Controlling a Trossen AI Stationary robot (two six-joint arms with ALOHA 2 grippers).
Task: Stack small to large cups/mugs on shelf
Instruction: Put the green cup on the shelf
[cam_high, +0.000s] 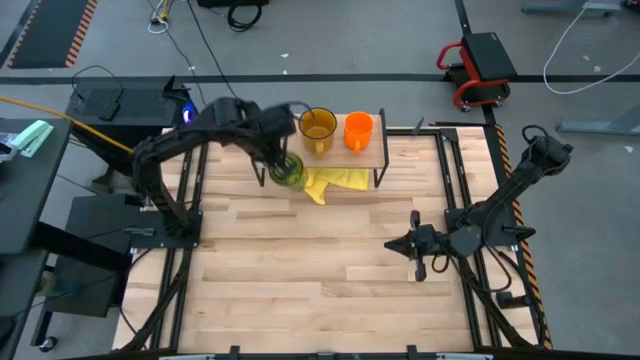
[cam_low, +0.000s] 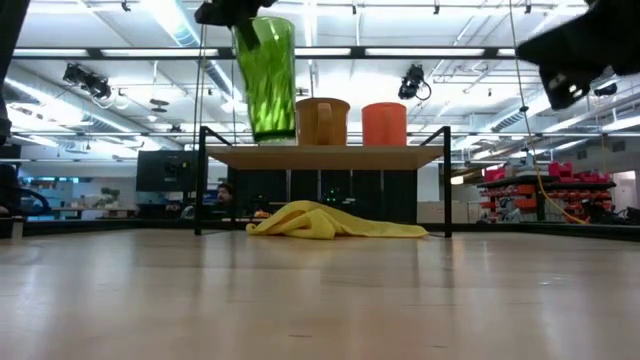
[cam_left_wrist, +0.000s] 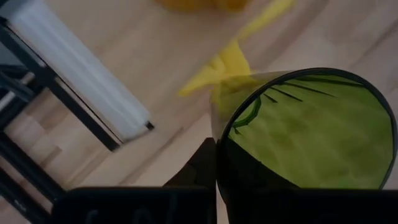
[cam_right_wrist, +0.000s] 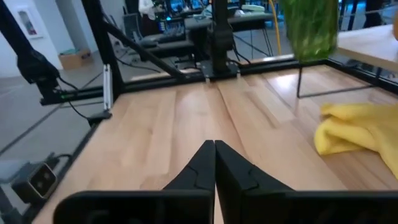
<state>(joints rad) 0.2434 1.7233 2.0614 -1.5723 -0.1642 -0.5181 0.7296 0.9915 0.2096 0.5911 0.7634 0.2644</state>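
Note:
The translucent green tumbler (cam_low: 265, 78) hangs upright in my left gripper (cam_high: 278, 165), off the table by the near-left corner of the shelf (cam_high: 340, 152), its base about level with the plank (cam_low: 330, 154). The amber-yellow mug (cam_high: 318, 125) and the small orange mug (cam_high: 358, 130) stand side by side on the plank. In the left wrist view I look down into the tumbler's open mouth (cam_left_wrist: 311, 130), with the shelf's pale white strip (cam_left_wrist: 81, 74) beyond. My right gripper (cam_high: 395, 245) waits shut over the table's right half, touching nothing. My left gripper holds the green tumbler by its rim (cam_left_wrist: 219, 140), coming from above. One finger (cam_left_wrist: 202, 165) lies outside the wall; the other seems to be inside the mouth, seen dark through the plastic. The tumbler is lifted clear and hangs upright below the fingers.
A crumpled yellow cloth (cam_high: 335, 182) lies on the table under and in front of the shelf. Black metal frame rails (cam_high: 450, 170) run along the table's left and right sides. Bare wood (cam_high: 300, 260) stretches toward the near edge.

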